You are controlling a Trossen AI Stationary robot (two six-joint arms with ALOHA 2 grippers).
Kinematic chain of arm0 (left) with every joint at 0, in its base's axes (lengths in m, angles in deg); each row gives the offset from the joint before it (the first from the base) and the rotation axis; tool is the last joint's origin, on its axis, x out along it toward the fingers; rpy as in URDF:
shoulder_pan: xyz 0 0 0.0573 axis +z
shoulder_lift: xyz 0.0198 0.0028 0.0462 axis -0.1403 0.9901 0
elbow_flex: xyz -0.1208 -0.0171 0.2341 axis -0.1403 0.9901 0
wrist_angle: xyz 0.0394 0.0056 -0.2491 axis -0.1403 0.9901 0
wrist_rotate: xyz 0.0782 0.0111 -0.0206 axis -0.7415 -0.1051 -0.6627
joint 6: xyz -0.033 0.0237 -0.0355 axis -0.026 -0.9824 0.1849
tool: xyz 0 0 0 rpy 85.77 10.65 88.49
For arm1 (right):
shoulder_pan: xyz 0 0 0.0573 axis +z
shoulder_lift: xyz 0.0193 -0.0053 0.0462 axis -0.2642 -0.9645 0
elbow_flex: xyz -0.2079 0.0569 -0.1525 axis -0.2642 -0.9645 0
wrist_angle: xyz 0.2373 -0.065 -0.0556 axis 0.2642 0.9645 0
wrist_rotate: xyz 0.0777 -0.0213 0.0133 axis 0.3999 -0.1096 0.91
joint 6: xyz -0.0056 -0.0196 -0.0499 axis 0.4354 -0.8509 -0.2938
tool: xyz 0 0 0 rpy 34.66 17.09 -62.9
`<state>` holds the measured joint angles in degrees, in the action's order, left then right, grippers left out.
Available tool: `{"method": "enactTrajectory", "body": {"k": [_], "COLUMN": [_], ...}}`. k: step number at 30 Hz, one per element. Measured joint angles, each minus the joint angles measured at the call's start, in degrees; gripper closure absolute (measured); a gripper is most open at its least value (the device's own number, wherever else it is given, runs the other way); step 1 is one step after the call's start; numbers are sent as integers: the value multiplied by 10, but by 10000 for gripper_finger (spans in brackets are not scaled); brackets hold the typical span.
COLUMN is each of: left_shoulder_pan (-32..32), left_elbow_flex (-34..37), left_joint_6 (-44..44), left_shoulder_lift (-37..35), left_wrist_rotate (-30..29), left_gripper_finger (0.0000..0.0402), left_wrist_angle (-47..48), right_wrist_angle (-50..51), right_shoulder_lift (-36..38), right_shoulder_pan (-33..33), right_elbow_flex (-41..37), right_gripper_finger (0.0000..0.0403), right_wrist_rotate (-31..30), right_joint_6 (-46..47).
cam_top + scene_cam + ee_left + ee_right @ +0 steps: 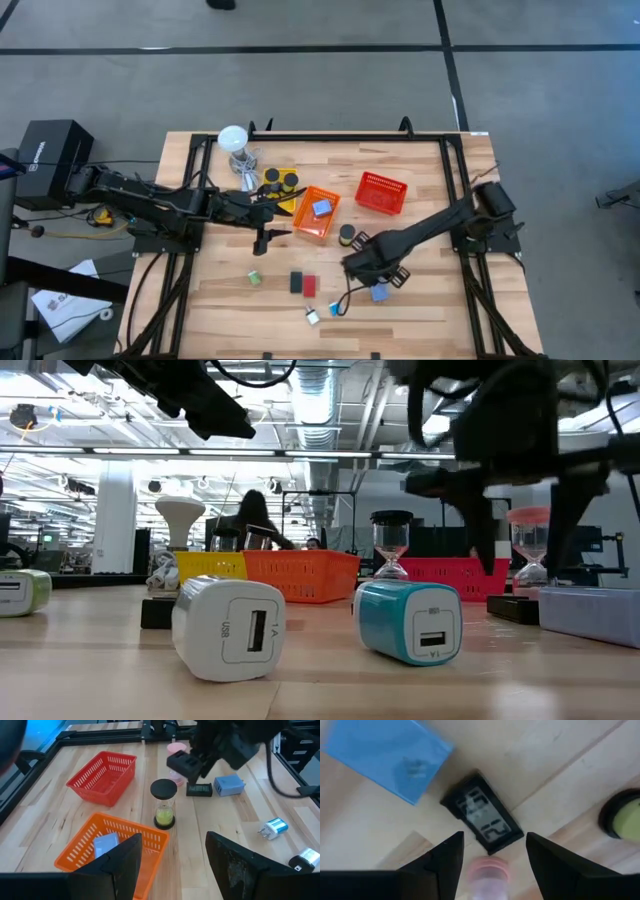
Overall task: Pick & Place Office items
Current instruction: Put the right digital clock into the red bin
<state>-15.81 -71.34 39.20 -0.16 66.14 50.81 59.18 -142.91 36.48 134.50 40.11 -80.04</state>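
My right gripper (386, 274) (495, 854) points down, open, over the near right table. Its fingers stand on either side of a pink-capped hourglass (490, 870) (529, 546) that stands upright on the wood; gaps show on both sides. A small black digital clock (482, 821) and a light-blue block (385, 757) (380, 293) lie just beyond. My left gripper (263, 241) (172, 865) hangs open and empty beside the orange basket (304, 226), which holds another light-blue block (106, 844). A black-capped hourglass with yellow-green sand (163, 805) (346, 235) stands between the arms.
A red basket (381, 192) and a yellow basket (277, 186) with black-capped hourglasses sit farther back, beside a white round-headed stand (233, 140). Near the front edge lie a green cube (255, 279), black (296, 282) and red (309, 288) rectangles, and white (228, 628) and teal (408, 620) chargers.
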Motion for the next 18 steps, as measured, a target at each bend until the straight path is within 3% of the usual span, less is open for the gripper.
{"method": "enactTrajectory", "body": {"k": [5, 18], "left_shoulder_pan": [0, 0], "left_elbow_flex": [0, 0], "left_joint_6": [16, 20], "left_shoulder_lift": [0, 0], "left_wrist_rotate": [0, 0], "left_gripper_finger": [189, 189], "left_wrist_angle": [2, 3], "right_wrist_angle": [23, 17], "right_shoulder_lift": [-36, -38], "right_shoulder_pan": [1, 0], "right_elbow_flex": [22, 26], "right_gripper_finger": [181, 180], "right_wrist_rotate": [-22, -12], "right_joint_6": [-29, -41]}}
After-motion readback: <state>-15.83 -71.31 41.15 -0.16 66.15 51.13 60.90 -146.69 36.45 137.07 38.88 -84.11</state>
